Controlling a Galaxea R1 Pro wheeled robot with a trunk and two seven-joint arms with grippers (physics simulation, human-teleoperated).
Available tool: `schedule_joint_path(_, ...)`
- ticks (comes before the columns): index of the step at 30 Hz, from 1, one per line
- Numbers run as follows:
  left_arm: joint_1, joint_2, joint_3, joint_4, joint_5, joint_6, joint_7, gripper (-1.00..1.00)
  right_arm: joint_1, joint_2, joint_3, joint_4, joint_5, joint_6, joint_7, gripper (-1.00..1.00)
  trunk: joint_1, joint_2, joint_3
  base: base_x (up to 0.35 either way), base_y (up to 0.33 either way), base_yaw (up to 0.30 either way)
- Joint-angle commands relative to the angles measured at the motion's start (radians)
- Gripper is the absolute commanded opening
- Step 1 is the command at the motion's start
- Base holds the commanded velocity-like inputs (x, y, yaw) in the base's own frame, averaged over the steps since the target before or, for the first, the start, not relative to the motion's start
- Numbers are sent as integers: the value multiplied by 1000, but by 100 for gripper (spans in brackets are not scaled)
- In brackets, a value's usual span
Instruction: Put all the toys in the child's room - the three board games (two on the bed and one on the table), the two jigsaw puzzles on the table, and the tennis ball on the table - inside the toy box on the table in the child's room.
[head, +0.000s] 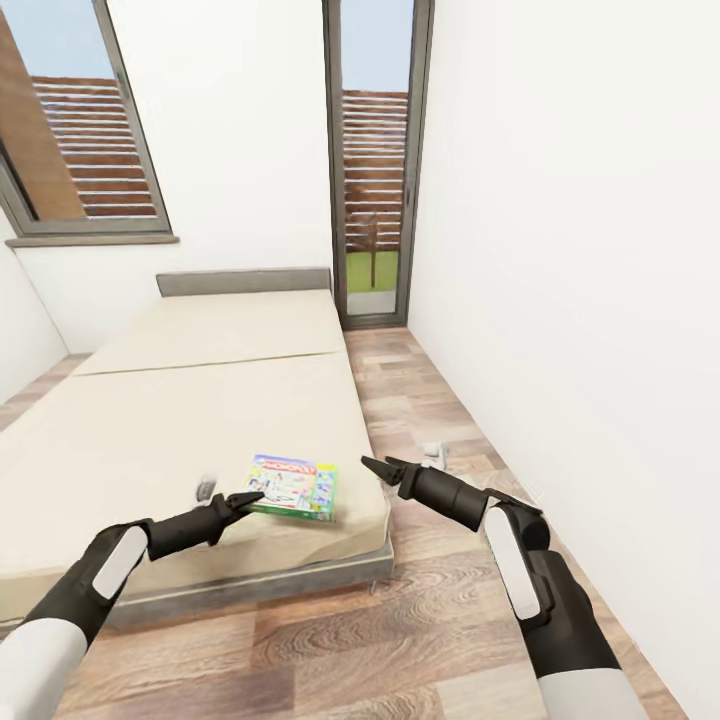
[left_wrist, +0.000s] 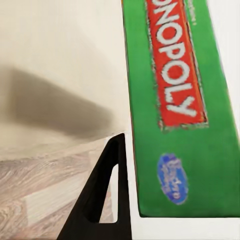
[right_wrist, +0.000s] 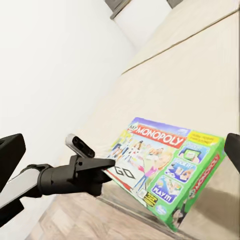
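A white and green Monopoly board game sits over the near right corner of the beige bed. It looks tilted and slightly raised off the mattress. My left gripper is shut on the box's left edge. In the right wrist view the left gripper pinches the box. The left wrist view has a black finger against the box's green side. My right gripper hangs open just right of the box, over the bed's edge, its fingertips spread wide. The table and toy box are out of view.
A wooden floor strip runs between the bed and the white right wall. The small pale object seen against that floor is my right wrist camera. A glass door stands at the far end, with a grey headboard by it.
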Motion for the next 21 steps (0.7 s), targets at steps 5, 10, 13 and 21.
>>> schedule_joint_path(5, 0, 79, 4, -25, 7, 51, -27, -100, -1, -4, -20, 0, -7, 8, 1, 100, -19, 35, 15, 0, 0, 0)
schedule_joint_path(10, 1, 168, 7, -29, 7, 69, -102, -100, 0, -5, -57, 36, -7, 8, 2, 100, -31, 56, 24, 0, 0, 0)
schedule_joint_path(13, 1, 197, 8, -29, 2, 70, -153, -100, 1, -8, -60, 43, -7, 10, -1, 100, -42, 77, 34, 0, 0, 0)
schedule_joint_path(21, 0, 255, 2, -29, 6, 109, -259, -100, 100, -5, -108, 50, -9, -22, -2, 100, -73, 133, 59, 0, 0, 0)
